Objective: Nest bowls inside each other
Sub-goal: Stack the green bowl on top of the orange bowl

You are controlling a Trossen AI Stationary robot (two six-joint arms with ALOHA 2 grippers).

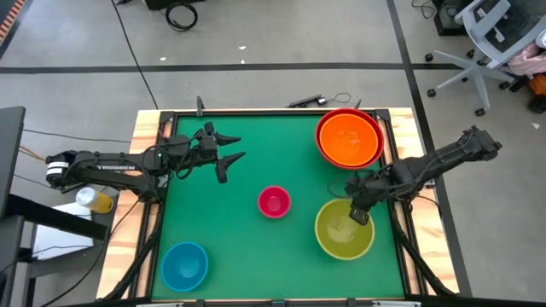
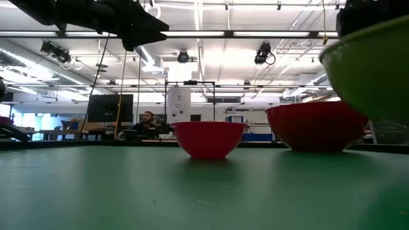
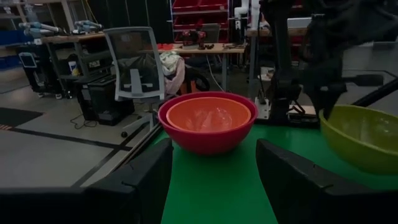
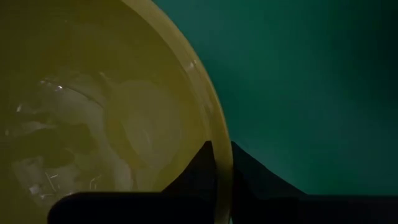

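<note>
The yellow-green bowl [image 1: 341, 232] hangs above the table's right side, with my right gripper [image 1: 360, 211] shut on its rim. An orange bowl [image 1: 348, 136] sits nested inside the red bowl [image 1: 375, 152] at the far right corner. Mid-table, the small pink bowl [image 1: 274, 202] stands on its base. The light blue bowl [image 1: 184, 264] stands at the near left. My left gripper [image 1: 230, 149] is open and level over the far left, pointing toward the red bowl [image 3: 208, 140], with nothing between its fingers. My right gripper pinches the yellow-green bowl's rim [image 4: 222, 146] on the bowl's far side. One finger [image 4: 200, 167] is inside the bowl and the other [image 4: 252, 169] outside. The fingers slant steeply down from above. The bowl [image 2: 374, 70] is lifted clear of the table and tilted.
The green mat [image 1: 256, 247] shows open surface between the pink bowl and the red bowl. A wooden frame [image 1: 145, 128] borders the table. Beyond the far edge are an office chair [image 3: 134, 68] and, in the room behind, a seated person [image 2: 148, 123].
</note>
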